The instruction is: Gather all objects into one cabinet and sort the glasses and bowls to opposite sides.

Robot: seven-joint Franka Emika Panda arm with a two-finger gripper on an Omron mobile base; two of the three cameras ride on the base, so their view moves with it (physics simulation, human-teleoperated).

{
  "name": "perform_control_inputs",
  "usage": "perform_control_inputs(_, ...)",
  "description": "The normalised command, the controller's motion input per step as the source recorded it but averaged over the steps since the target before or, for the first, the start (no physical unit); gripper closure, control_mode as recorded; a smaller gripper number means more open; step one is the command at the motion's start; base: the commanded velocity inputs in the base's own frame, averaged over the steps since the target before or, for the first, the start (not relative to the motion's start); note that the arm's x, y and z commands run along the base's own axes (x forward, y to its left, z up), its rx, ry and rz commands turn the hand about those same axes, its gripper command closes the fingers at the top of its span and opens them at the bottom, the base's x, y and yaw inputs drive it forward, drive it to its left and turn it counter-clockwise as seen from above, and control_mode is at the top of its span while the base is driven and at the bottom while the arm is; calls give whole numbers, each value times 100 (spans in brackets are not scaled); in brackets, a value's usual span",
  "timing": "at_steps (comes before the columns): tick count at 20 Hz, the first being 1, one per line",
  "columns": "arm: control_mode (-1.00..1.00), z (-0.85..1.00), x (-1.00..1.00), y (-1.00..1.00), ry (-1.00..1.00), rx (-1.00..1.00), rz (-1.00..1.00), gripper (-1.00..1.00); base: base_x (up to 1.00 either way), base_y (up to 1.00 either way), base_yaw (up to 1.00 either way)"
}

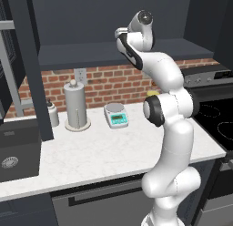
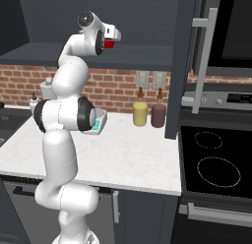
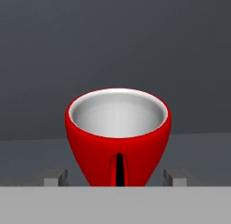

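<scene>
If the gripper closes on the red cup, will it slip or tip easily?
The red cup narrows toward its base, so it probably tips if pushed high. Its glossy, curved wall may slide between the fingers, which stand apart on either side. It looks rigid, likely not deformable.

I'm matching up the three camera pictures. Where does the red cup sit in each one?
Left base view: I can't make it out; the arm's upper links stand where it would be.
Right base view: red cup at upper left, at the tip of the raised arm.
Hand view: cup at centre, between the end effector fingertips.
Shared landmark: the scale on the counter.
</scene>
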Motion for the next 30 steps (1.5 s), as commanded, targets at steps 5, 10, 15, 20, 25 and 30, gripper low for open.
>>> perform_control_inputs(5,-100,0,0,0,0,0,0,100,0,0,0)
perform_control_inputs(10,-100,0,0,0,0,0,0,100,0,0,0)
perform_control_inputs(15,-100,0,0,0,0,0,0,100,0,0,0)
perform_control_inputs(20,-100,0,0,0,0,0,0,100,0,0,0)
perform_control_inputs(25,-100,0,-66,-2,-9,0,0,100,0,0,0)
perform_control_inputs(30,-100,0,-100,-24,-6,0,0,100,0,0,0)
